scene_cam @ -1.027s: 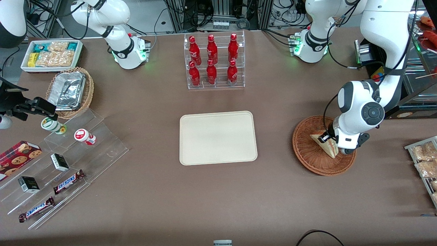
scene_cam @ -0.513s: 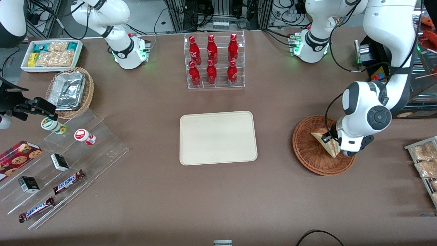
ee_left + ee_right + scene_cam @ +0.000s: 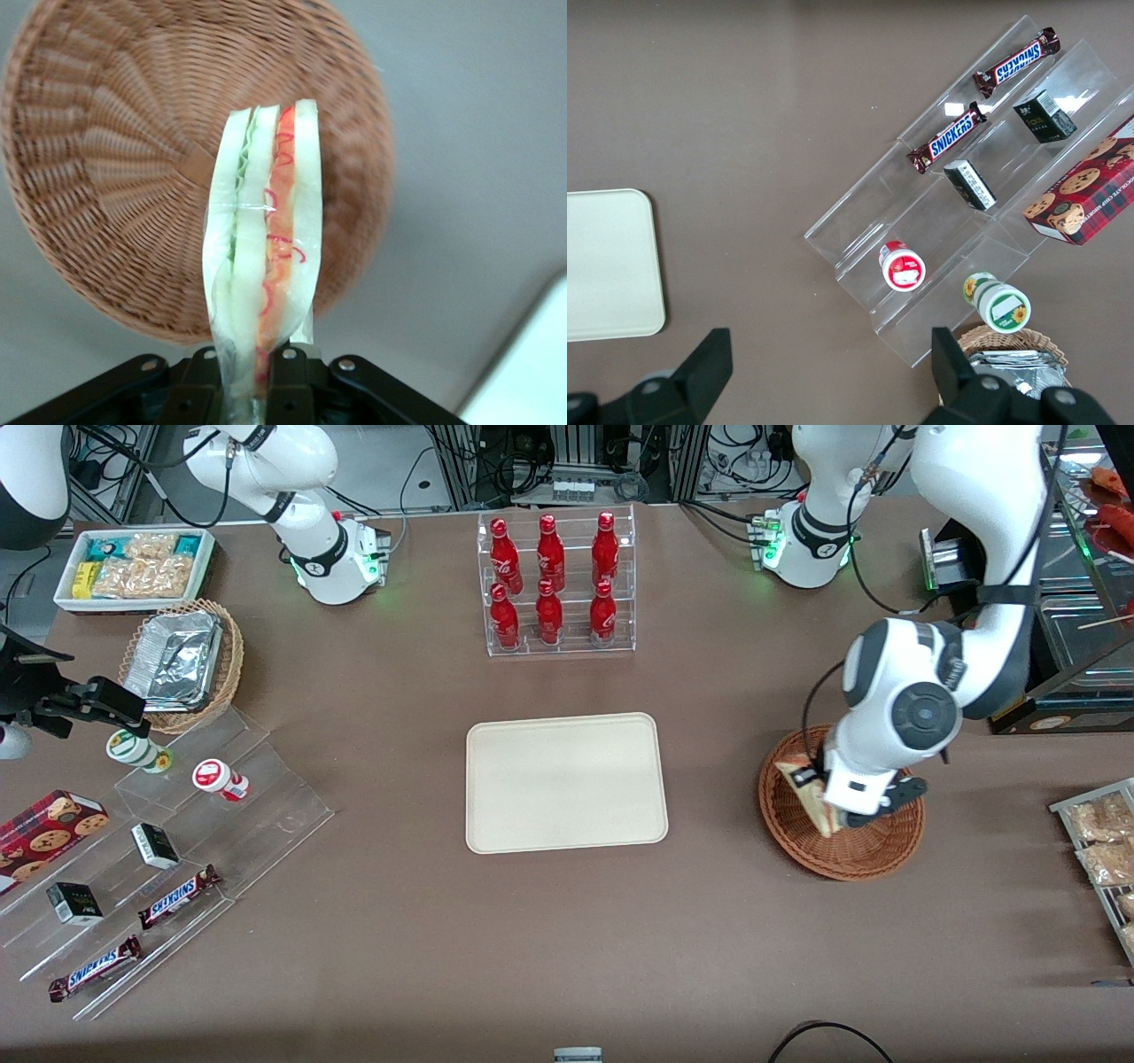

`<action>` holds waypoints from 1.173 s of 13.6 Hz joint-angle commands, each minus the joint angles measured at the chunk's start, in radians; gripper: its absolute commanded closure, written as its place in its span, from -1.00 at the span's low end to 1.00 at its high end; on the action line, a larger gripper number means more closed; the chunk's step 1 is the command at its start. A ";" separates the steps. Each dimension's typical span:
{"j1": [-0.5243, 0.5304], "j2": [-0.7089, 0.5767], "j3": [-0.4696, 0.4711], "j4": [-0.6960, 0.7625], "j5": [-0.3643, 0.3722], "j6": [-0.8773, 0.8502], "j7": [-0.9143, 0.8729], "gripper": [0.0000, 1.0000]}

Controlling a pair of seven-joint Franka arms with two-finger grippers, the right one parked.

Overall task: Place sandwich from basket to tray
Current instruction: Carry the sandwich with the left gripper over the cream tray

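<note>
- The clear-wrapped triangular white-bread sandwich (image 3: 808, 797) with red and green filling along its cut edge stands on end, clamped at its lower end in the left arm's gripper (image 3: 258, 376), lifted above the basket.
- The round reddish-brown wicker basket (image 3: 797, 841) lies beneath it, toward the working arm's end of the table.
- The flat cream rectangular plastic tray (image 3: 565, 782) lies mid-table, well apart from the basket.

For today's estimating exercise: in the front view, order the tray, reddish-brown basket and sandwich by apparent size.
1. tray
2. reddish-brown basket
3. sandwich, lifted in the left gripper, so slightly nearer the camera, yet clearly smallest.
</note>
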 commanded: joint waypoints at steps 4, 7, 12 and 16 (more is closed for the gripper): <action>-0.218 0.098 0.007 0.144 0.002 -0.070 0.007 1.00; -0.304 0.204 -0.002 0.269 -0.013 -0.073 -0.017 1.00; -0.412 0.366 -0.004 0.472 -0.085 -0.070 -0.053 1.00; -0.473 0.446 -0.004 0.544 -0.091 -0.064 -0.097 1.00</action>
